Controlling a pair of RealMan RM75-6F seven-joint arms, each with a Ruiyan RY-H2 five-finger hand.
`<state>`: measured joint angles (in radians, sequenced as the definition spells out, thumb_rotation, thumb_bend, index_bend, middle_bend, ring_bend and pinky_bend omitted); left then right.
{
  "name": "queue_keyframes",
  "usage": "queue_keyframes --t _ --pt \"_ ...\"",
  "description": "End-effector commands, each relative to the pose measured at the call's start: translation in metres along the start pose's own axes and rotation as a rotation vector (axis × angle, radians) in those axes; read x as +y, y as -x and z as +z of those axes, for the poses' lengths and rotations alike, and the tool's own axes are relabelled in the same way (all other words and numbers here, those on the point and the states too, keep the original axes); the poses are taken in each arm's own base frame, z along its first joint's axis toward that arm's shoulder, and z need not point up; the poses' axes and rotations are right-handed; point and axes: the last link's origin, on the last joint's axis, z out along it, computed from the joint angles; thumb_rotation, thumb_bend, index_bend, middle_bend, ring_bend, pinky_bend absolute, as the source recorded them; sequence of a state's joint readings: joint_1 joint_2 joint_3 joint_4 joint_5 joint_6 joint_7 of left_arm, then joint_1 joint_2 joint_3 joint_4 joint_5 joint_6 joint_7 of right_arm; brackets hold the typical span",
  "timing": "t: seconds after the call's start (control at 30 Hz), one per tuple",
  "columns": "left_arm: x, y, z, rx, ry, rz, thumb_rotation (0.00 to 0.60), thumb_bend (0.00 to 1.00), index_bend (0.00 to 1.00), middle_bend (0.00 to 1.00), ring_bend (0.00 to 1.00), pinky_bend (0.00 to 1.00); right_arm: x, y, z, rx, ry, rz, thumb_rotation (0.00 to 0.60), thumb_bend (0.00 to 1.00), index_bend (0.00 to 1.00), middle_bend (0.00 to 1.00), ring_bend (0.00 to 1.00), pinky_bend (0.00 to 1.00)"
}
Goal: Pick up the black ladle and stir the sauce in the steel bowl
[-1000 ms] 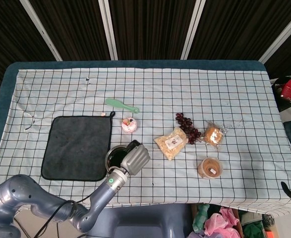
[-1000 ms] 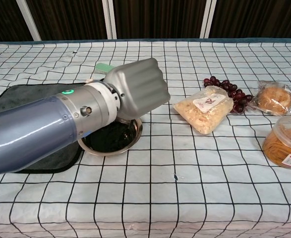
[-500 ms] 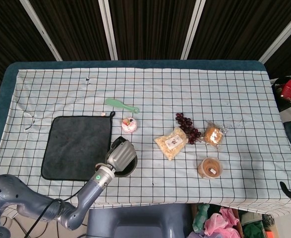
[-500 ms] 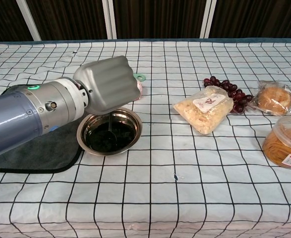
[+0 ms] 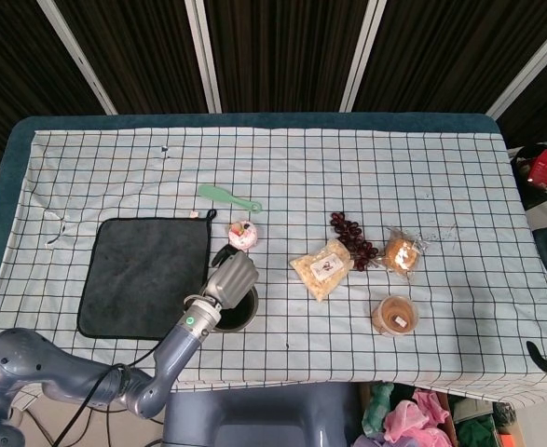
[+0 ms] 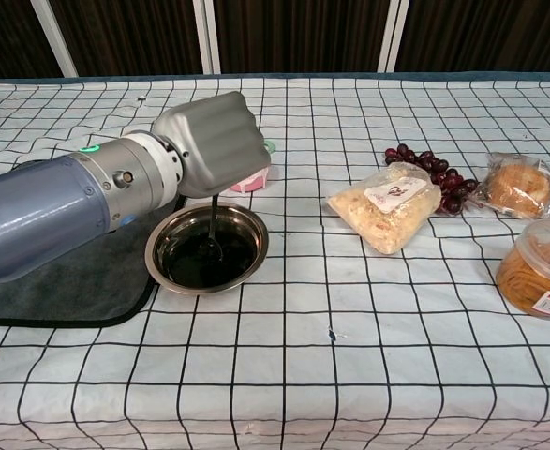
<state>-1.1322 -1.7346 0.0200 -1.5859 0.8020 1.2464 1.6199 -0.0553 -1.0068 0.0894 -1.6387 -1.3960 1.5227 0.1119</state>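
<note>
My left hand (image 6: pixel 216 141) (image 5: pixel 231 279) hovers over the far side of the steel bowl (image 6: pixel 260 239) (image 5: pixel 239 317), fingers curled in a fist around the black ladle (image 6: pixel 215 221). The ladle's thin handle hangs straight down from the fist, and its scoop dips into the dark sauce (image 6: pixel 195 262). In the head view the top end of the ladle's handle (image 5: pixel 221 253) pokes out beyond the fist, while the hand hides most of the bowl. The bowl stands on the checked cloth beside the dark mat (image 5: pixel 143 275). Of my right hand only a black fingertip shows, at the right edge of the head view.
A pink cake (image 6: pixel 248 182) sits just behind the hand, with a green spatula (image 5: pixel 228 197) further back. To the right lie a snack bag (image 6: pixel 387 208), grapes (image 6: pixel 434 173), a wrapped bun (image 6: pixel 516 187) and a lidded tub (image 6: pixel 537 274).
My left hand swung from the bowl's right side to its left, then up to its far side, sweeping the ladle through the sauce. The bowl stayed in place.
</note>
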Motion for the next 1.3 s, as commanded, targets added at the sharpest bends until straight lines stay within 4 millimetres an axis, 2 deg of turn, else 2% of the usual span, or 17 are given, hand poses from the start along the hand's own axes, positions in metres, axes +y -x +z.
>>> queue_keyframes --t 0.03,0.13,0.2,0.3,0.4,0.5,0.57,0.63,0.7,0.8,0.87,0.9,0.93,0.97,1.0,1.17,1.3 --pt "0.0 0.0 0.001 -0.001 -0.005 0.001 0.6 0.51 0.73 0.93 0.93 0.86 0.0 0.0 0.0 0.002 0.0 0.001 0.6 0.23 0.06 0.01 0.08 0.22" --pt "-0.002 -0.001 0.002 -0.003 -0.016 0.002 0.6 0.49 0.7 0.92 0.93 0.86 0.0 -0.001 0.0 0.003 0.001 0.002 0.6 0.22 0.06 0.01 0.08 0.22" --pt "-0.004 -0.001 0.002 -0.002 -0.024 0.0 0.6 0.39 0.61 0.91 0.93 0.86 0.0 -0.001 0.0 0.003 0.002 0.003 0.6 0.23 0.05 0.01 0.08 0.22" --pt "-0.008 0.001 0.002 -0.012 -0.044 -0.002 0.6 0.15 0.35 0.86 0.91 0.84 0.0 -0.001 0.0 0.004 0.002 0.003 0.6 0.22 0.05 0.01 0.08 0.22" --pt "-0.013 0.004 0.001 -0.036 -0.074 0.001 0.6 0.05 0.16 0.79 0.89 0.82 0.0 -0.001 0.0 0.006 0.004 0.002 0.6 0.22 0.06 0.01 0.08 0.22" --pt "-0.019 0.005 -0.001 -0.057 -0.106 -0.029 0.6 0.03 0.09 0.77 0.89 0.81 0.001 -0.001 0.0 0.006 0.007 0.0 0.6 0.22 0.05 0.01 0.08 0.22" --pt "-0.027 0.004 -0.002 -0.057 -0.133 -0.061 0.6 0.04 0.09 0.76 0.89 0.81 0.001 0.0 0.0 0.006 0.007 -0.001 0.6 0.22 0.06 0.01 0.08 0.22" --pt "-0.041 0.001 -0.006 -0.041 -0.18 -0.13 0.6 0.08 0.1 0.75 0.87 0.81 0.001 0.0 0.0 0.004 0.007 -0.002 0.6 0.22 0.06 0.01 0.08 0.22" --pt "-0.06 0.001 -0.013 -0.025 -0.234 -0.21 0.6 0.11 0.11 0.72 0.81 0.76 0.001 0.0 0.0 0.003 0.007 -0.003 0.6 0.22 0.06 0.01 0.08 0.22" --pt "-0.088 0.013 -0.038 -0.028 -0.294 -0.343 0.6 0.12 0.13 0.61 0.65 0.57 0.001 0.0 0.0 0.003 0.009 -0.005 0.6 0.22 0.06 0.01 0.08 0.22" --pt "-0.106 0.03 -0.062 -0.04 -0.338 -0.415 0.6 0.12 0.13 0.54 0.55 0.47 0.001 0.001 0.001 0.002 0.01 -0.009 0.6 0.22 0.06 0.01 0.08 0.22" --pt "-0.116 0.046 -0.082 -0.063 -0.387 -0.495 0.6 0.12 0.13 0.5 0.5 0.44 0.0 0.001 0.001 0.003 0.01 -0.014 0.6 0.22 0.06 0.01 0.08 0.22" --pt "-0.127 0.066 -0.112 -0.081 -0.449 -0.62 0.6 0.12 0.13 0.48 0.47 0.42 0.0 0.002 0.001 0.004 0.011 -0.021 0.6 0.22 0.06 0.01 0.07 0.22" --pt "-0.131 0.075 -0.127 -0.077 -0.463 -0.677 0.6 0.12 0.13 0.45 0.44 0.4 0.0 0.002 0.002 0.005 0.012 -0.024 0.6 0.22 0.06 0.01 0.07 0.22" --pt "-0.135 0.091 -0.154 -0.087 -0.494 -0.779 0.6 0.12 0.13 0.42 0.4 0.37 0.0 0.002 0.002 0.006 0.015 -0.031 0.6 0.22 0.06 0.01 0.07 0.22" --pt "-0.141 0.124 -0.218 -0.075 -0.465 -0.936 0.6 0.12 0.13 0.29 0.24 0.24 0.0 0.003 0.003 0.009 0.019 -0.047 0.6 0.22 0.06 0.01 0.07 0.22" --pt "-0.14 0.14 -0.256 -0.086 -0.456 -1.014 0.6 0.12 0.13 0.23 0.18 0.18 -0.001 0.004 0.003 0.008 0.006 -0.054 0.6 0.22 0.06 0.01 0.06 0.22"
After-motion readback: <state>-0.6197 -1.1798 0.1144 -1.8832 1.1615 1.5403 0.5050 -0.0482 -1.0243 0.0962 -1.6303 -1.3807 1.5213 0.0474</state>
